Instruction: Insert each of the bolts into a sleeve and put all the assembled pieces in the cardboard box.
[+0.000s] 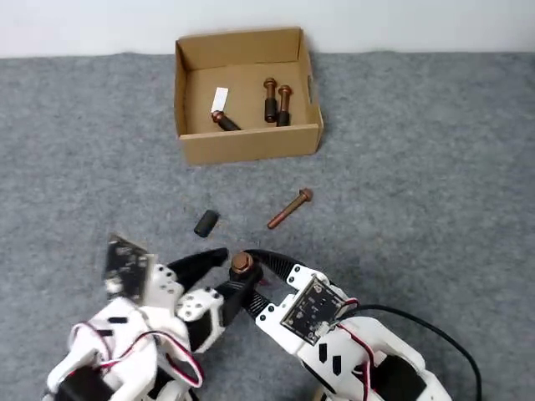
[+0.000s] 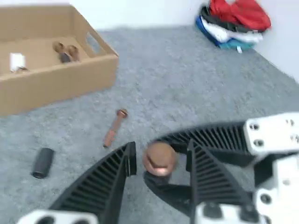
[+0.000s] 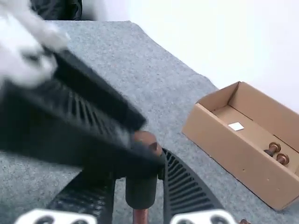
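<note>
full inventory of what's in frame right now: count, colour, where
cardboard box: 1, brown, far side of carpet
sleeved bolts: 3, copper and black, lying in the box
white slip: 1, in the box
loose bolt: 1, copper, on carpet before the box
loose sleeve: 1, black, beside loose bolt, apart
held bolt: 1, copper, in black sleeve, between grippers
carpet: grey
clothes pile: red, white, blue, by wall
left gripper: black, open around bolt head
right gripper: black, clamping the sleeve
</note>
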You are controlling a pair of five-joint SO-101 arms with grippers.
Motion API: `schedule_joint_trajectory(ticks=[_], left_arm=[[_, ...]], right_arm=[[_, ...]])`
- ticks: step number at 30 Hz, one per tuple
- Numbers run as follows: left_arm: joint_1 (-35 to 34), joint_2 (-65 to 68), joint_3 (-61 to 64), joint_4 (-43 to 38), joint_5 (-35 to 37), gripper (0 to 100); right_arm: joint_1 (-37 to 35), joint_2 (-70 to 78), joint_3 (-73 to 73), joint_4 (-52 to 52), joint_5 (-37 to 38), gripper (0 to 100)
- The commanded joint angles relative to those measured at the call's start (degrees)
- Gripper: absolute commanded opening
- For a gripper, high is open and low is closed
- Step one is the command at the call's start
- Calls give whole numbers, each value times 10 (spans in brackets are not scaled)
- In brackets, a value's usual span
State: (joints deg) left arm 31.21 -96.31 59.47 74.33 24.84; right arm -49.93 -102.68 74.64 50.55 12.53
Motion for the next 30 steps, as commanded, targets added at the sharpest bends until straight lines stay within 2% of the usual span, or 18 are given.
schedule_joint_trajectory(ticks=[1,7,12,16,19,22,27,30], left_arm=[[-54,9,-57,14,-12,175],[-99,7,-110,17,-13,3],[-173,4,-53,17,-17,5],[-241,3,65,11,-103,5],[-286,3,139,-23,-169,5],[-331,3,211,-84,-224,5],[-367,3,339,-184,-234,5],[-367,3,374,-222,-233,5]], right_arm=[[7,-4,-43,-21,-3,8],[47,-3,-40,7,-75,8],[125,-3,-47,15,-94,8],[150,23,-76,19,-94,8],[188,103,-124,15,-98,8],[229,225,-193,15,-135,8],[257,445,-332,14,-150,8],[277,564,-410,-26,-150,8]])
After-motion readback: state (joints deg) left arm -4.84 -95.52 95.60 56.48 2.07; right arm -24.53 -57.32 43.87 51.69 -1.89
